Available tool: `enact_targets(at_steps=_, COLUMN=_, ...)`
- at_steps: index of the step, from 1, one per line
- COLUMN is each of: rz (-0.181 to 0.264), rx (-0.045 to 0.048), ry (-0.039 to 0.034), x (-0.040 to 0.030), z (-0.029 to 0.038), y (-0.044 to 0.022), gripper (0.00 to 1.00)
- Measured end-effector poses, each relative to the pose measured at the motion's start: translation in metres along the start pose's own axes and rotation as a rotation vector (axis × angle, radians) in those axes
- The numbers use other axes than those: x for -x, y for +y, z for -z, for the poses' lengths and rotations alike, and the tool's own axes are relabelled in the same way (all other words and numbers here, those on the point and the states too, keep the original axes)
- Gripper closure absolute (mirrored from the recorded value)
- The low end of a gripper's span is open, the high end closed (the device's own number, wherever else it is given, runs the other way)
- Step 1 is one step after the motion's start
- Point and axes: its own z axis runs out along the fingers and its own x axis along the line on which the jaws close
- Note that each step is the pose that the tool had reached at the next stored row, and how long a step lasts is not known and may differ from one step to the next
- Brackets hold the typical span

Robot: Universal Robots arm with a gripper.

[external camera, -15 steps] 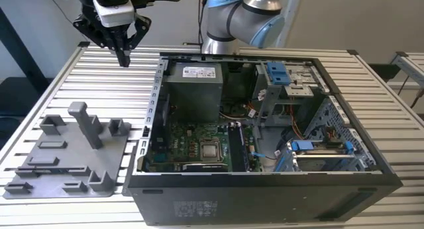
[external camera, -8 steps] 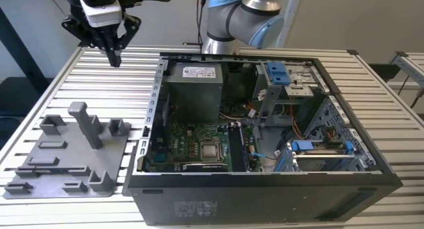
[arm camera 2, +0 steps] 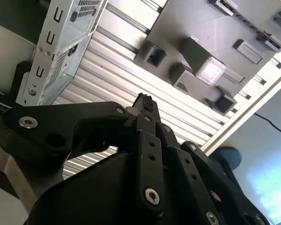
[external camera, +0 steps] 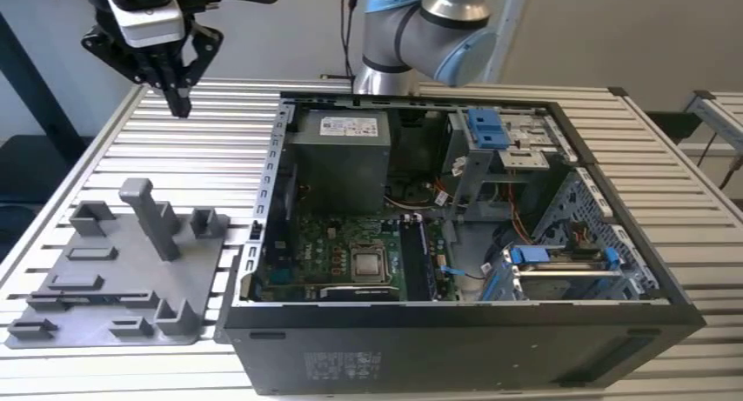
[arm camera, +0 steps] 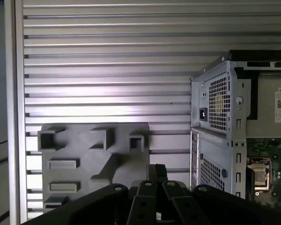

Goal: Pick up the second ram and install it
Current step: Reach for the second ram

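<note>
**Closed and empty**

Nothing is held between the gripper's [external camera: 179, 105] clamped fingers [arm camera 2: 150, 140]. In the first wrist view the gripper covers part of the grey tray [arm camera: 84, 150].

Probably a lab: slatted bench [external camera: 209, 140], opened computer [external camera: 465, 349].

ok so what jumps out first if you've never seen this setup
The open computer case lies on its side on the slatted table, toward the exterior view's right, its green motherboard and silver processor exposed. On that view's left sits the grey holder tray with upright posts, and the gripper hangs above the table beyond it.
</note>
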Motion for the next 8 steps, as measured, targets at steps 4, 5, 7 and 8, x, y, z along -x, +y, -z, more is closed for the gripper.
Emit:
enact_targets(at_steps=4, rz=0.005, rx=0.0006, ry=0.0002, x=-0.0132, z=0.0000, y=-0.0004, gripper=0.89)
enact_targets(at_steps=5, rz=0.007, rx=0.0007, ry=0.0003, x=-0.0163, z=0.0000, y=-0.0005, gripper=0.89)
enact_targets(at_steps=7, rz=0.009, rx=0.0014, ry=0.0006, x=-0.0226, z=0.0001, y=-0.0006, gripper=0.89)
enact_targets(at_steps=8, rz=0.010, rx=0.0017, ry=0.0006, x=-0.0258, z=0.0001, y=-0.0007, gripper=0.89)
